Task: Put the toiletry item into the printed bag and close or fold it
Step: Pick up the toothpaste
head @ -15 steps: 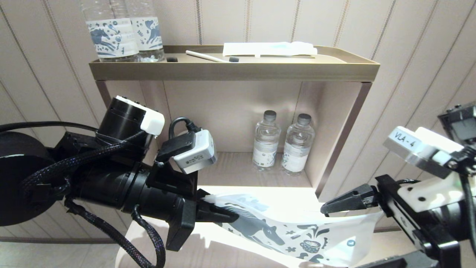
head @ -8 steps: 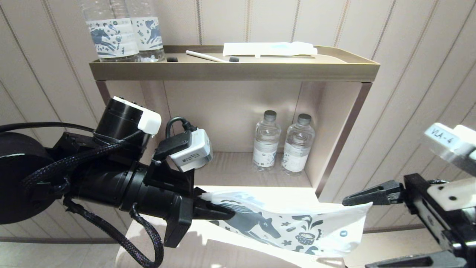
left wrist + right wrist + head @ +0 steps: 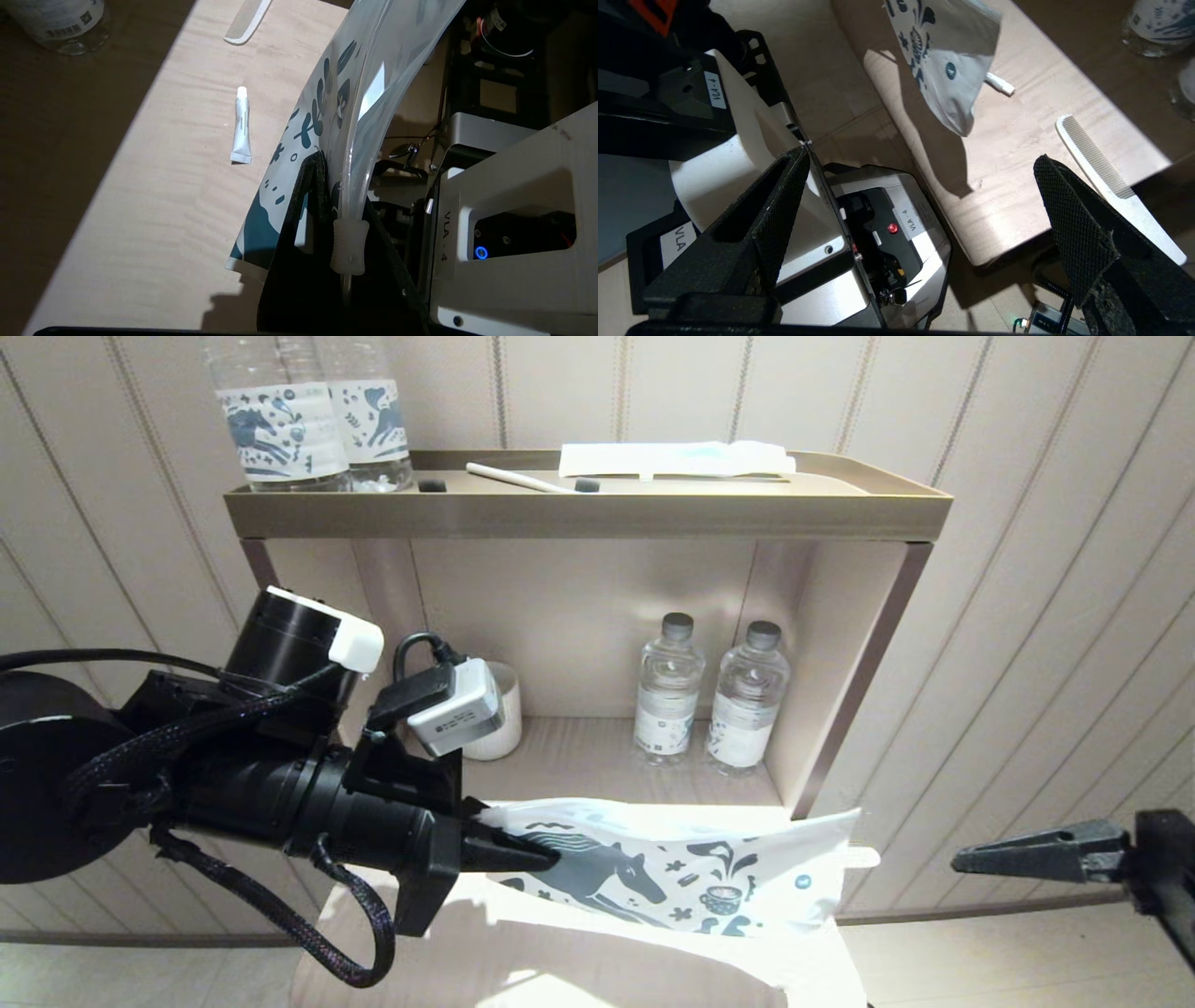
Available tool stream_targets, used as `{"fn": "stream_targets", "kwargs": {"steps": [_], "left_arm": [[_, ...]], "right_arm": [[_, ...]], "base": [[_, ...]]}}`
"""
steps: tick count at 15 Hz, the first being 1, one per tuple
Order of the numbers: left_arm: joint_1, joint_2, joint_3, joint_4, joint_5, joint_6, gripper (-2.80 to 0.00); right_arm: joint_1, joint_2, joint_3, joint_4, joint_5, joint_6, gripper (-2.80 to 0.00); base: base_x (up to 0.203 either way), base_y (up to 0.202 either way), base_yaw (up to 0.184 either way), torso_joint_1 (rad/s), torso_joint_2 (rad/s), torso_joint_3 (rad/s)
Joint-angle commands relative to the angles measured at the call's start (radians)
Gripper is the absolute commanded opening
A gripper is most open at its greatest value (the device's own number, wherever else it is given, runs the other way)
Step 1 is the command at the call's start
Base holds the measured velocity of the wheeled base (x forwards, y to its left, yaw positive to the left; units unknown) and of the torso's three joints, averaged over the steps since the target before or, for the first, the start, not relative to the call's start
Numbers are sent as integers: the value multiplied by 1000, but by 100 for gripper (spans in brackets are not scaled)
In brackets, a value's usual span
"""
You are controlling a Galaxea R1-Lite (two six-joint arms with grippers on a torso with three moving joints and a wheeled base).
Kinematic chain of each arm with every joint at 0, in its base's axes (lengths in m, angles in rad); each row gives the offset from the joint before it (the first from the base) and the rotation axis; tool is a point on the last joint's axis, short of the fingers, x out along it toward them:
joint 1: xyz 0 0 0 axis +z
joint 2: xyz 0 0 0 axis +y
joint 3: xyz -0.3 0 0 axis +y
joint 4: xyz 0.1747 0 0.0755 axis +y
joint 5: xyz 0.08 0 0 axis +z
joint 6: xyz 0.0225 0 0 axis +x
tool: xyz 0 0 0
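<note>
The left gripper pinches the bag's end. The right gripper, well apart, gapes empty. A tube, perhaps toothpaste, lies beyond the bag.

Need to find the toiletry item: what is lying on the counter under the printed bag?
Under the held-up printed bag, a small white tube lies on the wooden counter, with a white comb nearby. Whatever sits directly beneath the bag's middle is covered.

Warm indoor light. A hard, bright patch falls across the pale wooden table, nearly washing out in the head view. Both wrist views are dim outside that sunlit band, with deep, sharp-edged shadows. The printed bag shows a glossy glare streak. Wall lines bow toward the head view's edges.
</note>
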Motion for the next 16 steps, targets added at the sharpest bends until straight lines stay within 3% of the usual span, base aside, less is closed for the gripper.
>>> {"fn": "stream_targets", "kwargs": {"steps": [1,8,16], "left_arm": [[17,-5,12,1,-4,0,-280],[45,-31,28,-1,-4,-5,-280],[49,-36,33,-1,-4,-5,-280]], "right_arm": [[-50,-29,12,2,2,2,0],[-277,-42,59,83,3,10,0],[-274,-58,79,75,7,86,0]], "base": [[0,0,0,0,0,0],[0,0,0,0,0,0],[0,0,0,0,0,0]]}}
